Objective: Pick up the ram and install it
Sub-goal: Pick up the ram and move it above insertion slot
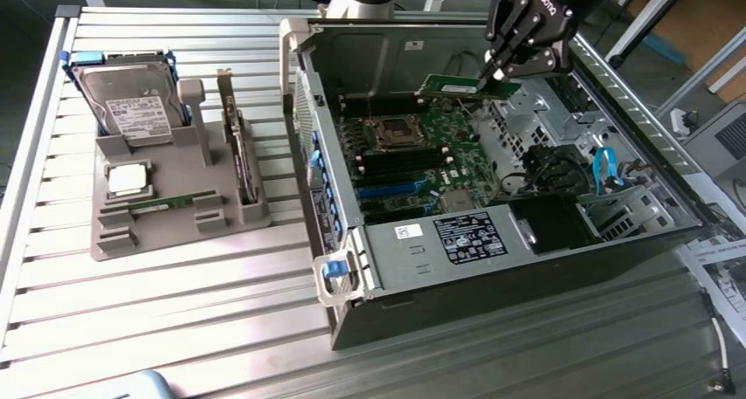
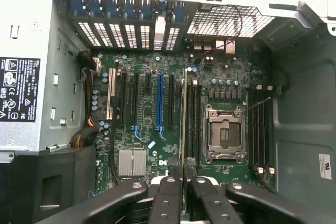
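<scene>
One open computer case (image 1: 390,246) lies with its motherboard (image 1: 425,154) exposed. Over its far side, the gripper (image 1: 505,72) is clenched on the ram (image 1: 457,85), held above the memory slots (image 2: 194,119). Pickup is done; seating is not.

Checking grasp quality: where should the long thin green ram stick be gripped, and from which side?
Pinch the green ram stick by its flat faces near the upper edge, from above: it's thin, and the lower edge must be free. The black gripper holds it so over the green motherboard.
</scene>
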You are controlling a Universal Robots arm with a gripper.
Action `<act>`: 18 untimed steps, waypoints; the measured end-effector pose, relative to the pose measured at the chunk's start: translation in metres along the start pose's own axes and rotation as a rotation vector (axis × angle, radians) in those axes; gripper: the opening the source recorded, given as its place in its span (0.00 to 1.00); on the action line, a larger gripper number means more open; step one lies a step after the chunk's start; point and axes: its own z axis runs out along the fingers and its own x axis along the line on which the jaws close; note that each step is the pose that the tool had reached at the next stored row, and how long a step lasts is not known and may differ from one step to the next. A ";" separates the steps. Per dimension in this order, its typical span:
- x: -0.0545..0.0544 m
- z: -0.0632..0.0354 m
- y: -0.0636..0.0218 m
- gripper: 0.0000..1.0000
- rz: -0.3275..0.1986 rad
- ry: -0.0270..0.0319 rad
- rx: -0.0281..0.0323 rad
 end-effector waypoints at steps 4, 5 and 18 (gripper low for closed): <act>0.000 0.0001 -0.0001 0.13 -0.005 0.0024 0.0573; 0.000 0.0001 0.0000 0.13 -0.006 0.0029 0.0719; 0.001 0.0084 0.0080 0.13 -0.014 0.0019 0.1657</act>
